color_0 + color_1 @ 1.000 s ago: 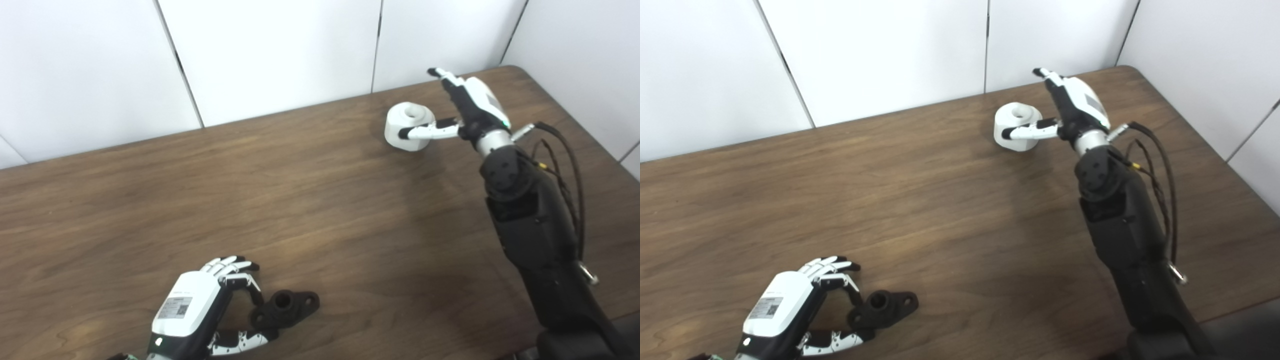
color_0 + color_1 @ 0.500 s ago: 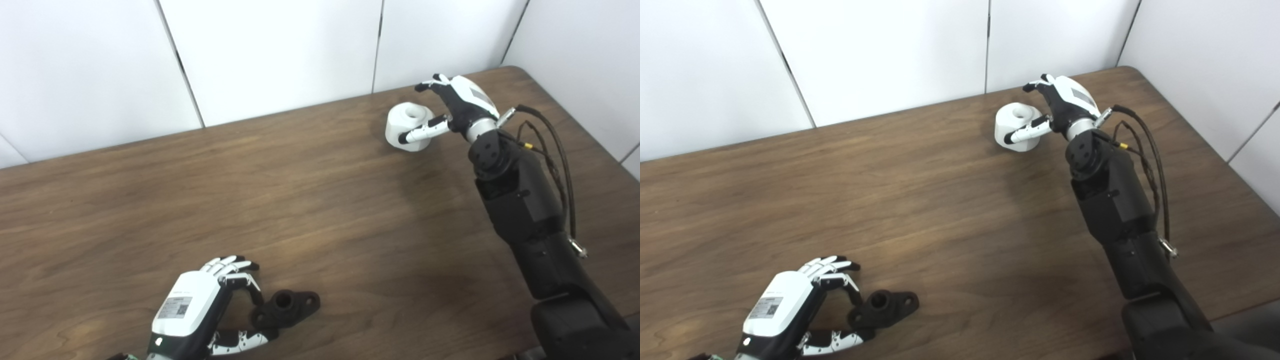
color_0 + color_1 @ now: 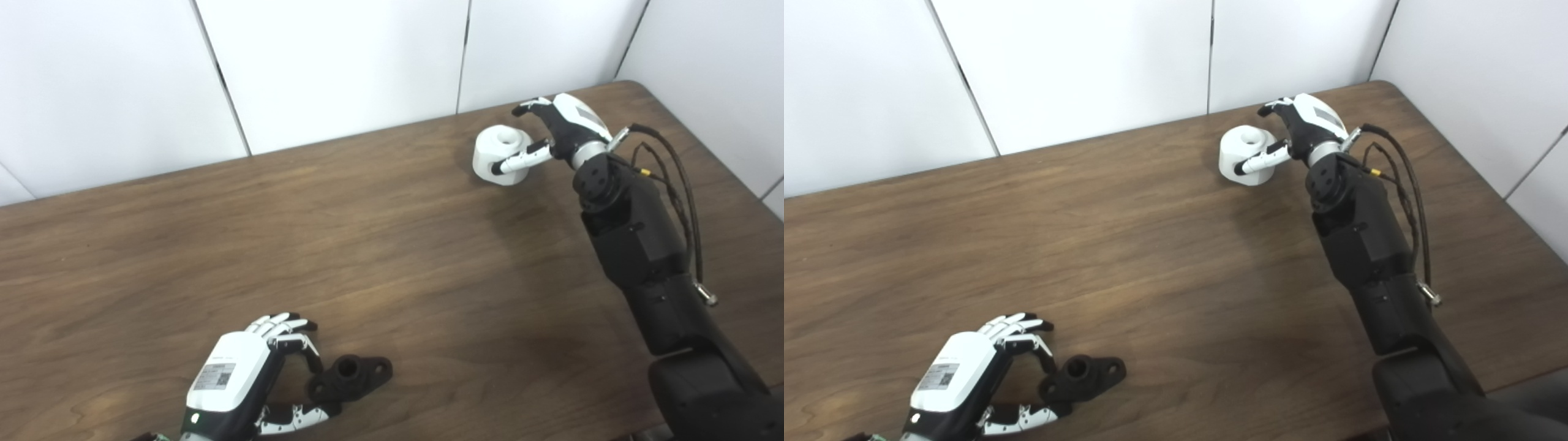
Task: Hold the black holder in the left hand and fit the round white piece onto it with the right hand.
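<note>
Both hands need firmer grips: right hand fingers loosely cup the round white piece, left hand fingers barely pinch the black holder.

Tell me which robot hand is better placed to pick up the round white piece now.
The right robot hand. It is already curled around the round white piece at the table's far right, while the left robot hand sits at the near edge by the black holder.
</note>
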